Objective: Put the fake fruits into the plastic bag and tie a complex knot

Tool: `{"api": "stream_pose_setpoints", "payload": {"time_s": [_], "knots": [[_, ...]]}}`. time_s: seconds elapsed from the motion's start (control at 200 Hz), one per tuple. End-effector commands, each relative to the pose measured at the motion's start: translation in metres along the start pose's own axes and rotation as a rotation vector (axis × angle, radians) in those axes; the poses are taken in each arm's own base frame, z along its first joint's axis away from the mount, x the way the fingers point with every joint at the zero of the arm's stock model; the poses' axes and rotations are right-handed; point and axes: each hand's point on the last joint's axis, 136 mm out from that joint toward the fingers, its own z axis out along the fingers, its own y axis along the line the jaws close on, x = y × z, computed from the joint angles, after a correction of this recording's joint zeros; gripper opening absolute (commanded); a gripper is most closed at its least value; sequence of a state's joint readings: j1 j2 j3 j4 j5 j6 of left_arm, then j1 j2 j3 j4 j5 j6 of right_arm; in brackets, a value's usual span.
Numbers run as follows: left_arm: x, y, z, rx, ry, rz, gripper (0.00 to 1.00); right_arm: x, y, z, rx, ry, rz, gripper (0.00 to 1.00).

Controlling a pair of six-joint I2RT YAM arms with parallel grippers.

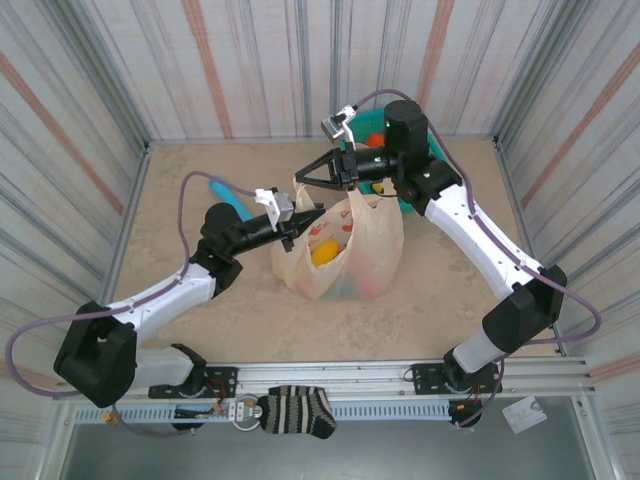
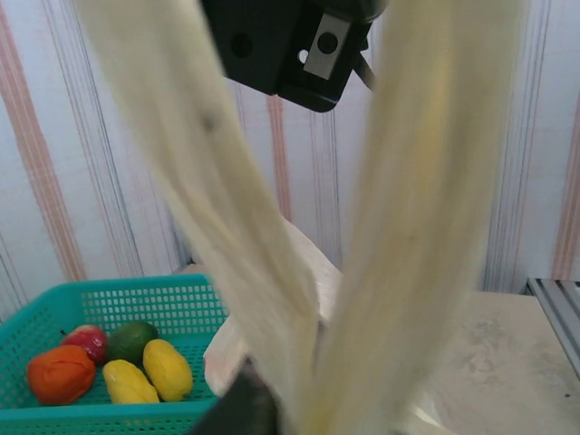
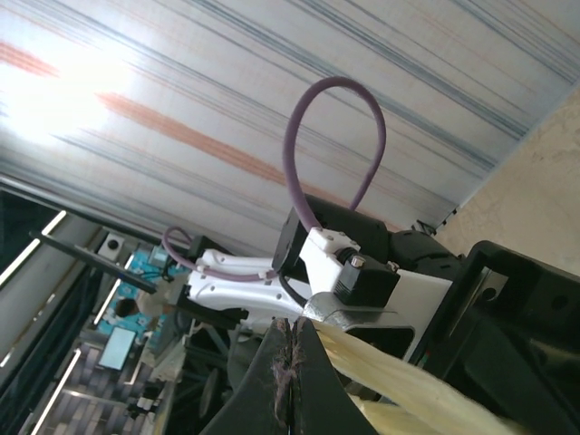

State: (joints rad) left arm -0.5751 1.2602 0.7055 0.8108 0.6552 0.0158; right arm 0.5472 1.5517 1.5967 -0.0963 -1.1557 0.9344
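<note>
The plastic bag (image 1: 378, 240) stands mid-table with its mouth up; a yellow fruit (image 1: 325, 252) and a pink one (image 1: 370, 282) show through it. My left gripper (image 1: 305, 220) is at the bag's left rim, shut on the handle strands (image 2: 227, 208) that meet at its dark finger (image 2: 240, 408). My right gripper (image 1: 299, 180) hovers just above, jaws pressed together (image 3: 293, 331), shut on the top of the same handle (image 3: 399, 385). More fake fruits lie in the teal basket (image 2: 109, 304): an orange one (image 2: 59, 373), a red one (image 2: 89, 340), a green one (image 2: 133, 340) and two yellow ones (image 2: 168, 367).
The teal basket (image 1: 392, 195) sits at the back right, partly under the right arm. A blue object (image 1: 225, 192) lies on the table behind the left arm. Striped walls close in the table. A striped sock (image 1: 295, 412) hangs on the front rail.
</note>
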Motion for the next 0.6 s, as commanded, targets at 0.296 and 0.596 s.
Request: {"api": "stream_pose_setpoints", "payload": {"time_s": [0.296, 0.596], "knots": [[-0.012, 0.054, -0.016, -0.404, 0.128, -0.026, 0.0, -0.022, -0.017, -0.045, 0.272, -0.254, -0.137, 0.56], [-0.006, 0.079, -0.035, -0.671, 0.283, -0.105, 0.0, -0.02, -0.014, -0.03, 0.499, -0.305, -0.387, 0.88]]}}
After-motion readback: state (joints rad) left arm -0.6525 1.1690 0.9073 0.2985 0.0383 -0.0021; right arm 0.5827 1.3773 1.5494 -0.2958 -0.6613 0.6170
